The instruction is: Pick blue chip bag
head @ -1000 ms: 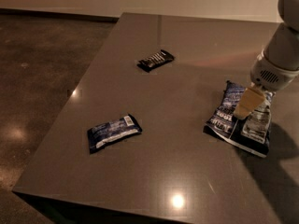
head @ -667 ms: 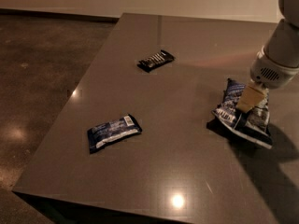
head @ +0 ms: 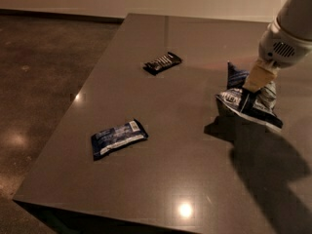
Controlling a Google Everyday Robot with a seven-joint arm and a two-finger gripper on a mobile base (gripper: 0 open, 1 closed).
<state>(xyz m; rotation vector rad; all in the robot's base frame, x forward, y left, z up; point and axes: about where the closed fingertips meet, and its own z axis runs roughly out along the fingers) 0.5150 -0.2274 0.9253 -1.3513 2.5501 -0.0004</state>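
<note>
Holds blue chip bag (head: 265,104) with gripper (head: 245,101) at right of tabletop (head: 185,169), jaws clenched on it, bag tilted. Well apart from 2 others: blue-and-white packet (head: 118,138) near left, black wrapper (head: 163,62) far.

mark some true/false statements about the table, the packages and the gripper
1. The gripper grips the chip bag near the right of the view. True.
2. The black wrapper touches the chip bag. False: it lies apart from it, farther back and to the left.
3. Of the three packages, the packet lies nearest the table's front edge. True.
4. The packet stands upright. False: it lies flat on the table.
</note>
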